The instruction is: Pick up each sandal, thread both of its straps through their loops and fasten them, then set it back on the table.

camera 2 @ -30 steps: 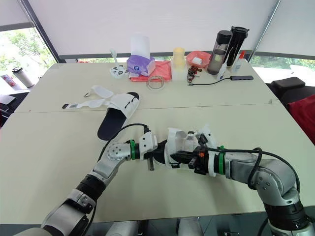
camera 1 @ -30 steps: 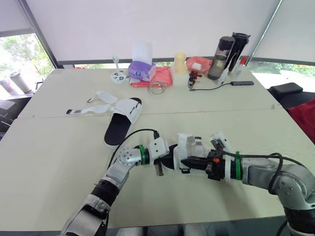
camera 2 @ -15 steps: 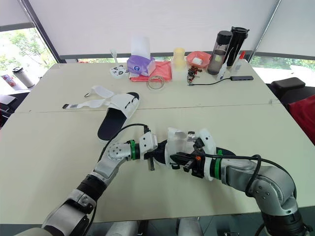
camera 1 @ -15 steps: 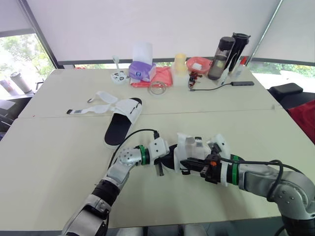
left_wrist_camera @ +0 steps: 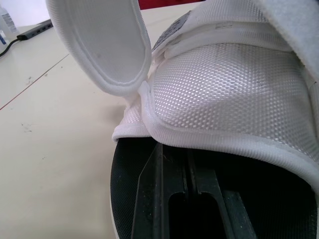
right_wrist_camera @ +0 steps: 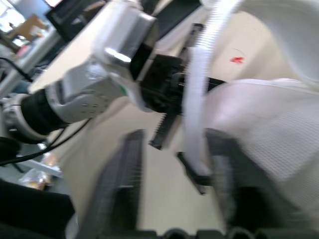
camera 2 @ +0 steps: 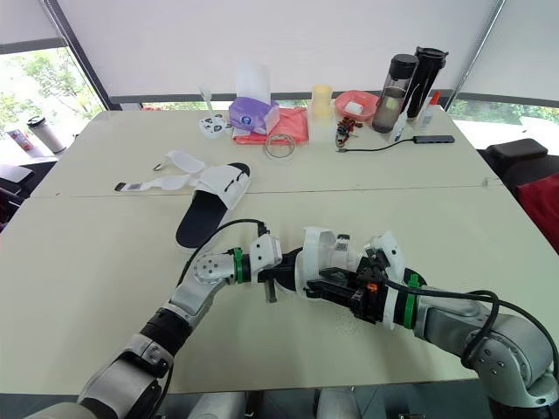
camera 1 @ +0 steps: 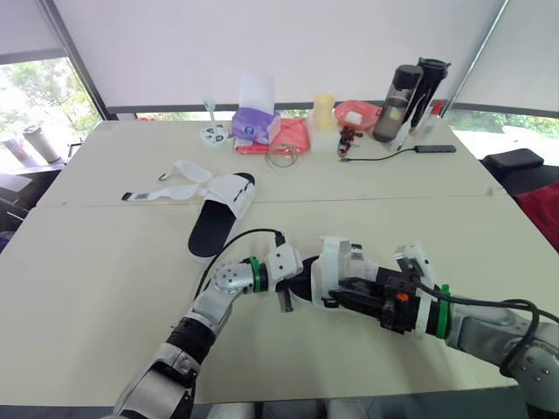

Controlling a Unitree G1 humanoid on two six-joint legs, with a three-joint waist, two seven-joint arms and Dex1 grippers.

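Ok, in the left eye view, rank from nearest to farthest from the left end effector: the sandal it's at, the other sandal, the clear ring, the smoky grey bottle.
1. Near sandal, right at the left end effector.
2. Other sandal, mid-table, to the left.
3. Clear ring, far side, centre.
4. Smoky grey bottle, far side, right.

No text, brand or number could be read anywhere. A small dark tag [camera 1: 131, 196] tipped the loose strap of the far sandal [camera 1: 218, 214], its print too small to make out. A grey label [camera 2: 342, 247] on the white upper of the near sandal [camera 1: 336, 271] was likewise illegible. The bottles [camera 1: 402, 92] and tissue box [camera 1: 253, 122] at the far edge of the table [camera 1: 105, 288] showed no legible marking.
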